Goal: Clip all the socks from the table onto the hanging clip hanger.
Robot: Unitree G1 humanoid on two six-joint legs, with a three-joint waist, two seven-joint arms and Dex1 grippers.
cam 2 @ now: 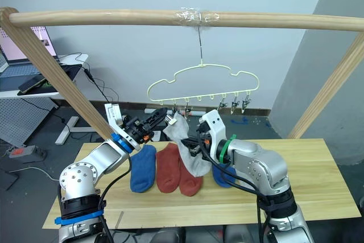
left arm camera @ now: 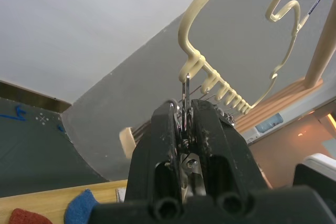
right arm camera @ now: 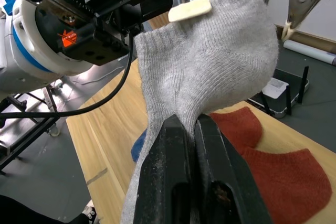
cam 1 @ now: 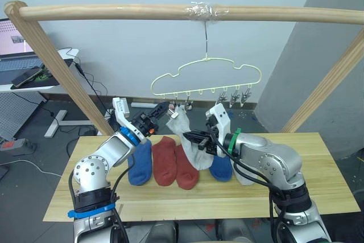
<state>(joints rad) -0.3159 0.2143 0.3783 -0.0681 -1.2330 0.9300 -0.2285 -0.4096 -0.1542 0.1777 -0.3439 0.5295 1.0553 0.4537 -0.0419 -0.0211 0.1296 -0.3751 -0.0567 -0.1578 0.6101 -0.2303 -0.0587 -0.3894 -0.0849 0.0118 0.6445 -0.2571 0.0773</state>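
Right gripper (right arm camera: 191, 129): fingers clenched on the light grey sock (right arm camera: 210, 69), pinching it at mid-length; the sock's upper end is raised to the clips, its lower end hangs toward the table.
Left gripper (left arm camera: 184, 124): fingers closed around a metal clip (left arm camera: 186, 90) at the left end of the clip row, squeezing it; the clip sits just beside the raised sock's top edge.
Clip hanger (cam 1: 206, 75): pale yellow-green wire, wavy outline, hung by its hook from a taped spot on the horizontal wooden pole (cam 1: 114, 11); row of small clips along its lower bar, well above the table.
Table (cam 1: 324, 163): light wood planks, below both arms.
Socks on table: blue sock (cam 1: 140, 163) at left, two rust-red socks (cam 1: 173, 166) touching side by side next to it, a second blue sock (cam 1: 220, 169) partly behind the right arm, with a second grey sock (cam 1: 243, 177) just beside it, mostly hidden.
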